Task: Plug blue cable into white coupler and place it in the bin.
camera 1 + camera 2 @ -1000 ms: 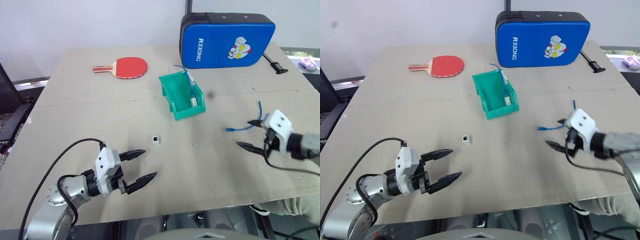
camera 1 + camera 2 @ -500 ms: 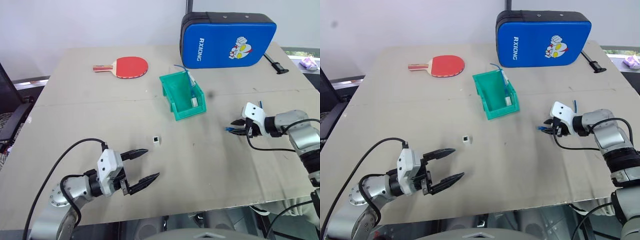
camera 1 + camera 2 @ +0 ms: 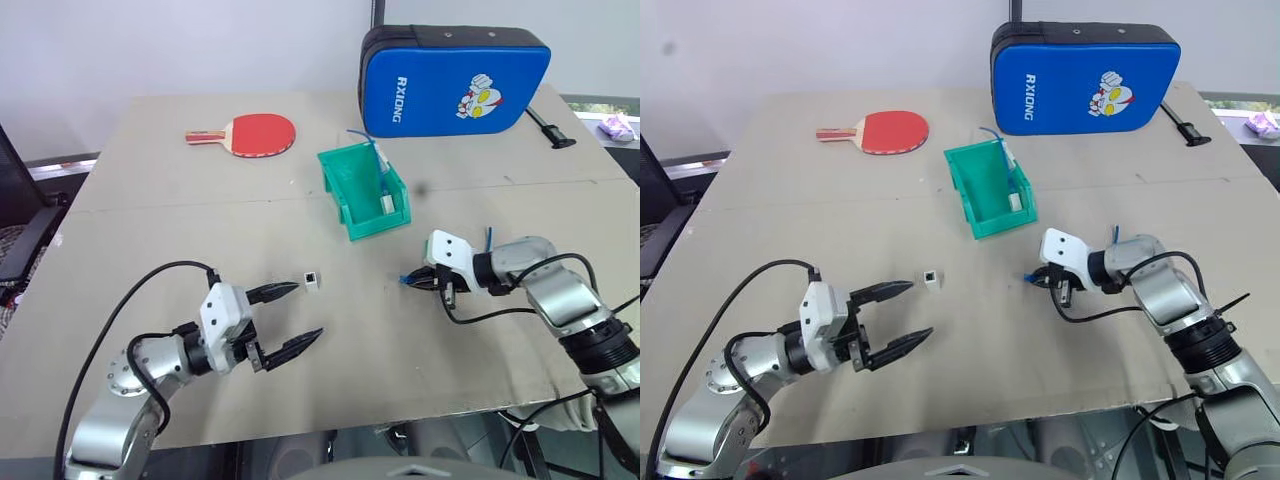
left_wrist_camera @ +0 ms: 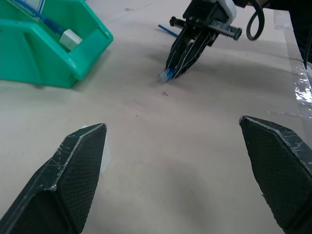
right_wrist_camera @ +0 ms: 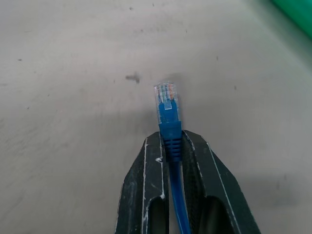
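Two tools are at work over the desk (image 3: 150,230). The right tool (image 5: 168,146) is clamped on the blue cable (image 5: 167,114) just behind its clear plug, which sticks out past the fingertips and points across the desk toward the white coupler (image 3: 313,278). The rest of the cable trails back under the wrist. The left tool (image 3: 285,320) hovers with its fingers spread wide and nothing between them, the coupler lying on the desk just beyond its upper fingertip. The teal bin (image 3: 345,180) sits farther back and already has another cable and coupler in it.

The cable looks light and floppy, so a grip close to the plug seems right for aiming. The coupler is tiny, light and likely to skid, so it probably wants pinching across its sides, leaving the socket face free.
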Action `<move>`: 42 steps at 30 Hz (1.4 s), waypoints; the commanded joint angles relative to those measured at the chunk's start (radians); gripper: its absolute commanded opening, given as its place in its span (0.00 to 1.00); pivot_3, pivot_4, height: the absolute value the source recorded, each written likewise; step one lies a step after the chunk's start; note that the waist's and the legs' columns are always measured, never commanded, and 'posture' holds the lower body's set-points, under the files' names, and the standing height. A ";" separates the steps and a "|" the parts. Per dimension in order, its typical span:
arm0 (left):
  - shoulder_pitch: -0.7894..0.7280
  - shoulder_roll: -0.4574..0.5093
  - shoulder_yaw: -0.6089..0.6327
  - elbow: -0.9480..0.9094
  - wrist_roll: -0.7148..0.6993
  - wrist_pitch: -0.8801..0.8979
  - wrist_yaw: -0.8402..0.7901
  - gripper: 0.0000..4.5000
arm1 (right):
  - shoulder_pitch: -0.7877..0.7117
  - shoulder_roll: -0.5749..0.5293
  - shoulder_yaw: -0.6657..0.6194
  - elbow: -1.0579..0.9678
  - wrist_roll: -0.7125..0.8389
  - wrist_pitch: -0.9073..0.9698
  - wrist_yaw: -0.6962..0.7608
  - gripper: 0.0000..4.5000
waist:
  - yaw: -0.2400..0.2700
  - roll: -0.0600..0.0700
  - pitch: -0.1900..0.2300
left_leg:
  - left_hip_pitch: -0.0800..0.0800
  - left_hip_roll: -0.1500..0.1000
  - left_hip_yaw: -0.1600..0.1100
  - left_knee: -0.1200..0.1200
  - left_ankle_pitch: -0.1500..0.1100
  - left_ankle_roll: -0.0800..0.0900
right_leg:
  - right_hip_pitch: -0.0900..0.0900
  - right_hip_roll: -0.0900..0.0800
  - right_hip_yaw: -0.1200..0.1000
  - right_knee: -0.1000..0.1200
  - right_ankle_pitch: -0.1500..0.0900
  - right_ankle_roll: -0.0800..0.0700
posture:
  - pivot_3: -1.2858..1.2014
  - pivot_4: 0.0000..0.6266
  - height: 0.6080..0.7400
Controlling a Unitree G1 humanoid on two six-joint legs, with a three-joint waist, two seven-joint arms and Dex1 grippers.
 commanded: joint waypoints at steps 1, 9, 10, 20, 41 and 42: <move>-0.081 0.021 -0.054 -0.029 0.031 0.042 0.020 1.00 | 0.032 0.005 -0.034 -0.067 0.042 -0.027 0.006 0.32 | 0.002 0.000 0.000 | 0.000 0.000 0.000 0.000 0.000 0.000 | 0.000 0.000 0.000 0.000 0.000 0.000 | 0.52 0.24 1.00; -0.368 0.045 -0.223 0.003 0.079 0.258 0.042 1.00 | 0.259 -0.040 -0.300 -0.339 0.243 0.003 -0.045 0.85 | 0.018 0.001 0.000 | -0.003 -0.002 -0.004 0.000 0.000 0.000 | 0.000 -0.001 -0.003 -0.001 0.002 0.004 | 0.52 0.24 1.00; -0.413 0.036 -0.248 0.021 0.089 0.279 0.044 1.00 | 0.305 -0.047 -0.335 -0.379 0.255 0.000 -0.061 0.85 | 0.021 0.000 0.000 | -0.003 -0.002 -0.004 0.000 0.000 0.000 | 0.000 -0.001 -0.003 -0.002 0.002 0.004 | 0.52 0.24 1.00; -0.838 -0.125 -0.544 0.325 0.251 0.355 -0.027 1.00 | 0.978 0.072 -0.781 -0.804 0.303 -0.048 -0.276 0.85 | 0.030 0.000 -0.001 | -0.003 -0.007 -0.002 0.001 0.000 0.000 | 0.002 0.000 -0.002 0.000 -0.001 0.009 | 0.52 0.24 1.00; -1.007 -0.258 -0.713 0.662 0.486 0.185 -0.191 0.19 | 1.286 0.190 -0.795 -0.917 0.272 -0.143 -0.421 0.85 | 0.012 0.001 -0.001 | -0.002 -0.004 -0.002 0.001 0.000 0.000 | 0.001 0.002 0.004 0.000 -0.004 0.005 | 0.52 0.24 1.00; -1.004 -0.256 -0.711 0.661 0.491 0.178 -0.198 0.09 | 1.287 0.190 -0.792 -0.920 0.275 -0.135 -0.427 0.85 | 0.012 0.001 -0.001 | -0.002 -0.004 -0.002 0.001 0.000 0.000 | 0.001 0.002 0.004 0.000 -0.004 0.005 | 0.52 0.24 1.00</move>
